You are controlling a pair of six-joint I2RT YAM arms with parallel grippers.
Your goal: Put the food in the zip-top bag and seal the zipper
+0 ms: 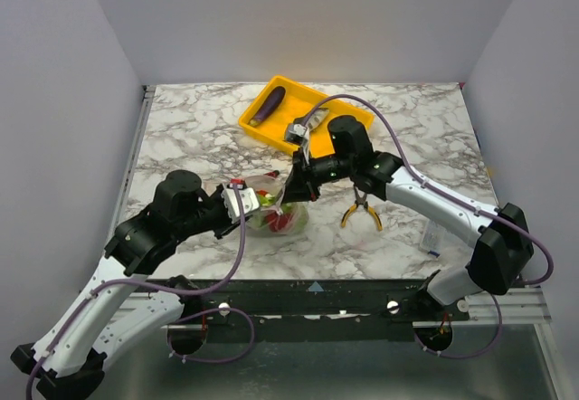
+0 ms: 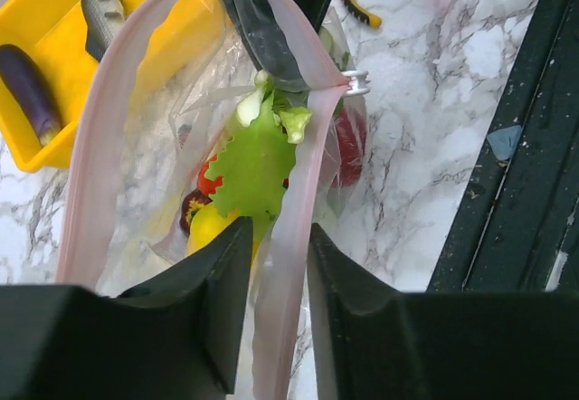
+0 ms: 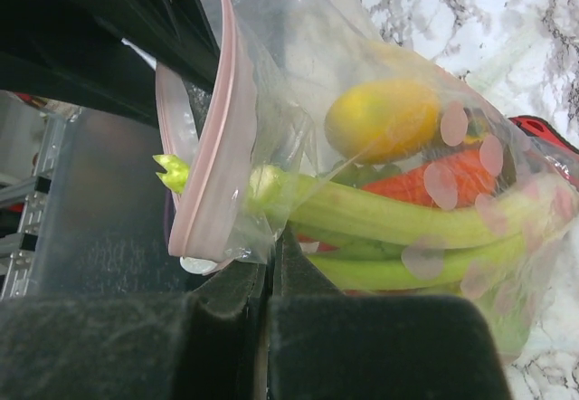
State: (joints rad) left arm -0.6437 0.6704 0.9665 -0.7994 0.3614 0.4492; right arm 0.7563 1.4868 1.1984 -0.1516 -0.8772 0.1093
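Zip-top bag [image 1: 276, 208] sits on the near part of the tabletop [image 1: 199, 138], about in the middle, with a pincer on each side. It is soft, clear and crinkly. A pale pink zipper [image 2: 86, 165] runs round its mouth, and the mouth is open. A little white slider [image 2: 357, 81] sits on the pink strip.

The left pincer [image 2: 279, 237] reaches in from the left. Its two fingers are close together. One side of the pink strip fills the thin gap between them, and it is closing on the bag's rim. The right pincer [image 3: 269, 269] reaches in from the right. Its fingers are almost touching and squeeze a bit of the bag's edge right beside the slider.

From above, the bag is a small bunched shape, and only bits of green and red show inside. The left wrist view looks down into the mouth. There a flat green lettuce [image 2: 253, 165] leaf lies on top of yellow and red pieces. The right wrist view looks through the bag's side. There a long pale green leek [image 3: 389, 221] lies across, with its tip poking out past the pink strip. A round yellow squash [image 3: 380, 119] sits above it.

Just right of the bag, pliers [image 1: 362, 210] with yellow handles lie on the tabletop.

Farther back is a yellow tray [image 1: 312, 92], well apart from the bag. It holds a purple eggplant [image 1: 268, 104] and a grey fish [image 2: 101, 6].
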